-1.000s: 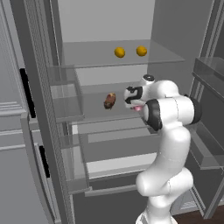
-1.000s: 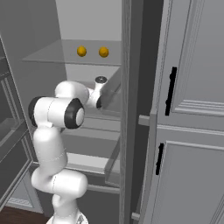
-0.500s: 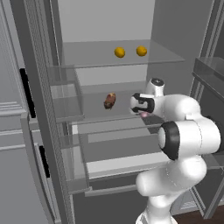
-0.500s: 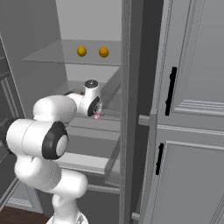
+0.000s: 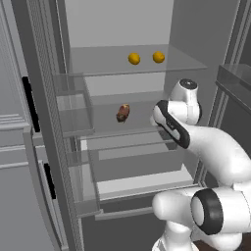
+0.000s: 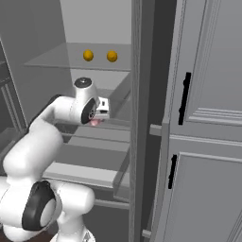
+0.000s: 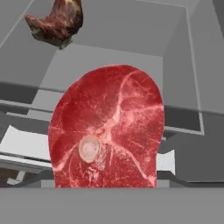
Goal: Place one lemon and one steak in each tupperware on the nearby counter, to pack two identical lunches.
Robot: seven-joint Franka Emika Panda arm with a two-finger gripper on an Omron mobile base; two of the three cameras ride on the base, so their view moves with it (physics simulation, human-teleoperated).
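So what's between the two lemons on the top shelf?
Nothing: left base view shows bare glass shelf between the left lemon and right lemon.

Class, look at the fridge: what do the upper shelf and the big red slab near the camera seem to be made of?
Upper shelf: likely glass or clear plastic, see-through and smooth. Red slab: raw steak, marbled with pale fat and a round bone.

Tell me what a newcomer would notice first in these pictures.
A big red marbled steak stands right in front of the hand camera, held at the end effector inside the open fridge. A second, darker steak lies on the middle glass shelf. Two lemons sit side by side on the shelf above.
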